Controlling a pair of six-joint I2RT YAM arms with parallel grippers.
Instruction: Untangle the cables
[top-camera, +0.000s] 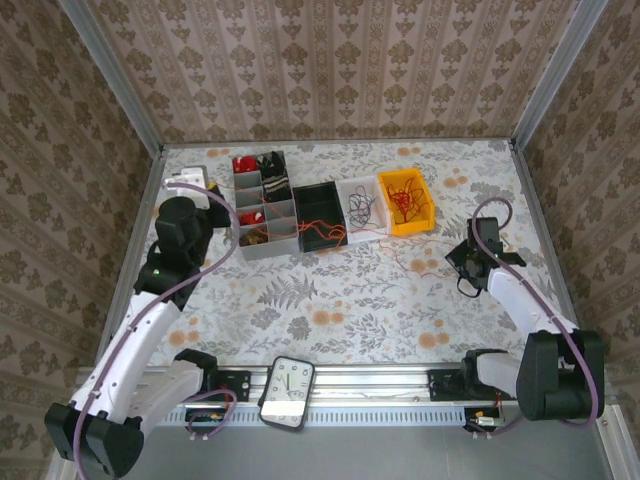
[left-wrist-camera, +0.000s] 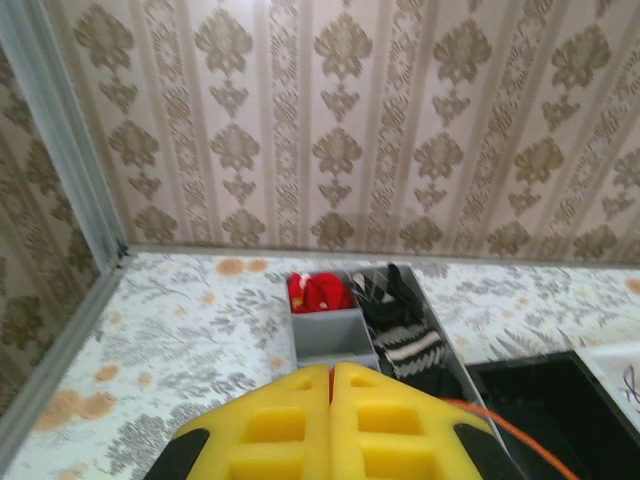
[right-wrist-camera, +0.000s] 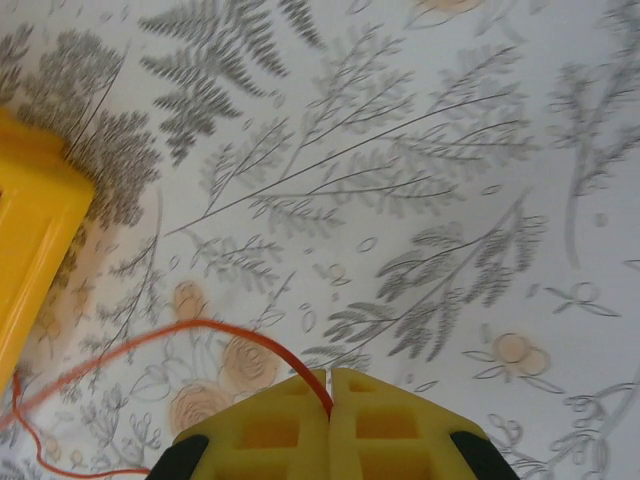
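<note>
While the right jaws pinch one red cable (right-wrist-camera: 200, 324) stretched across the counter (top-camera: 330, 300), the left jaws are closed on an orange-red cable; most cables (top-camera: 403, 198) lie tangled in far-edge bins (top-camera: 430, 205).

Thin red, orange, black cables (top-camera: 403, 197) sprawl tangled across three bins.

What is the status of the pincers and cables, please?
Right pincer shut on orange cable. Left pincer shut on orange-red cable. Nothing blocking.
</note>
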